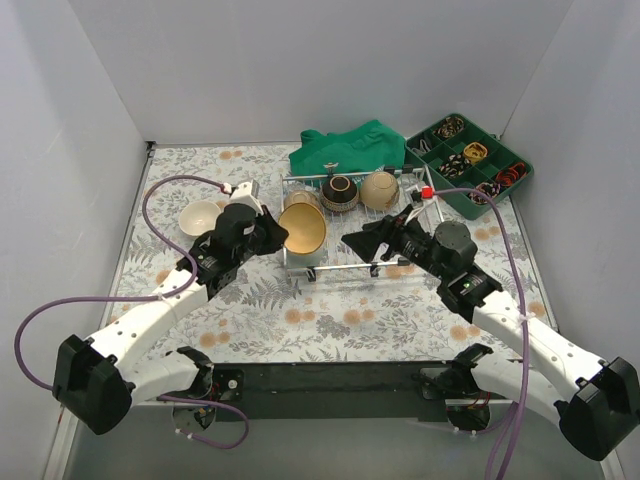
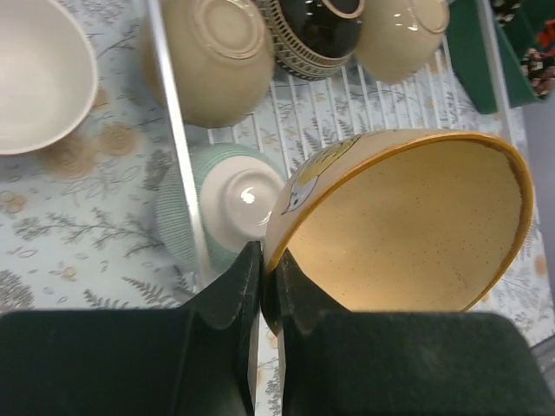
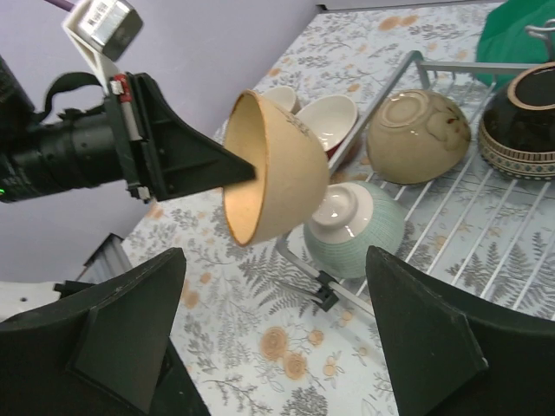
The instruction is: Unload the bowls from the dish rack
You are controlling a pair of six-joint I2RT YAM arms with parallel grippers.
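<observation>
The silver wire dish rack [image 1: 392,268] stands mid-table. My left gripper [image 1: 268,232] is shut on the rim of a tan-yellow bowl [image 1: 303,229] and holds it tilted on edge above the rack's left end. The pinch shows in the left wrist view [image 2: 264,260] on the bowl [image 2: 408,225]. The rack holds an upturned green ribbed bowl [image 2: 212,208], an upturned beige bowl [image 2: 217,52], a black bowl [image 1: 340,192] and another beige bowl [image 1: 380,189]. My right gripper [image 1: 362,240] is open and empty over the rack's front [image 3: 273,338].
A white bowl [image 1: 200,217] sits upright on the table left of the rack. A green cloth [image 1: 345,148] lies behind the rack. A green compartment tray [image 1: 523,177] of small items stands at the back right. White walls close in three sides.
</observation>
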